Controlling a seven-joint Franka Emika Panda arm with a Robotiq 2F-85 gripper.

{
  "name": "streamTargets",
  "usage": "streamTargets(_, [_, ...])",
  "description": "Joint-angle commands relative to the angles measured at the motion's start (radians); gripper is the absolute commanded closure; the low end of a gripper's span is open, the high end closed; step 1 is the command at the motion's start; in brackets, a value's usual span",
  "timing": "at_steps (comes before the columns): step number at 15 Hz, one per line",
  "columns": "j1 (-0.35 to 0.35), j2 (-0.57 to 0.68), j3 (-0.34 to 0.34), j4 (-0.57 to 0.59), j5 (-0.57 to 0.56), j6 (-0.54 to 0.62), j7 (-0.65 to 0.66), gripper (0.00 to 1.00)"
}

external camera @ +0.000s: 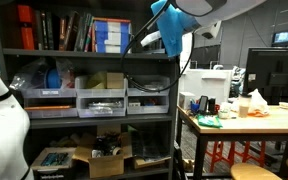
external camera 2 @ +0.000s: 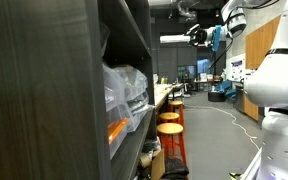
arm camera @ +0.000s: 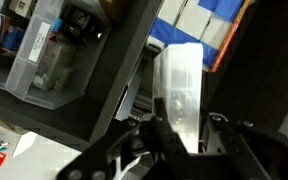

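Note:
In the wrist view my gripper (arm camera: pixel 187 128) is shut on a translucent white plastic object (arm camera: pixel 178 80) that stands up between the two black fingers. In an exterior view the gripper (external camera: pixel 170 30) is high up with the white object (external camera: pixel 174 46) sticking out to the left of it, right beside the front post of the dark shelf unit (external camera: pixel 122 90), near its top shelf. It also shows far off and small in an exterior view (external camera 2: pixel 210 36). What the object is, I cannot tell.
The shelf unit holds books (external camera: pixel 64 30), clear plastic bins (external camera: pixel 102 100) and cardboard boxes (external camera: pixel 104 155). A wooden table (external camera: pixel 254 122) with small items stands beside it, with orange stools (external camera 2: pixel 170 120) along it. The white robot body (external camera 2: pixel 280 80) is close to one camera.

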Motion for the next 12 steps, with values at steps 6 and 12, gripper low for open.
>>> streamTargets(6, [-0.01, 0.085, -0.005, 0.042, -0.032, -0.03, 0.005, 0.93])
streamTargets(12, [-0.007, 0.127, 0.02, 0.031, -0.021, -0.01, 0.005, 0.93])
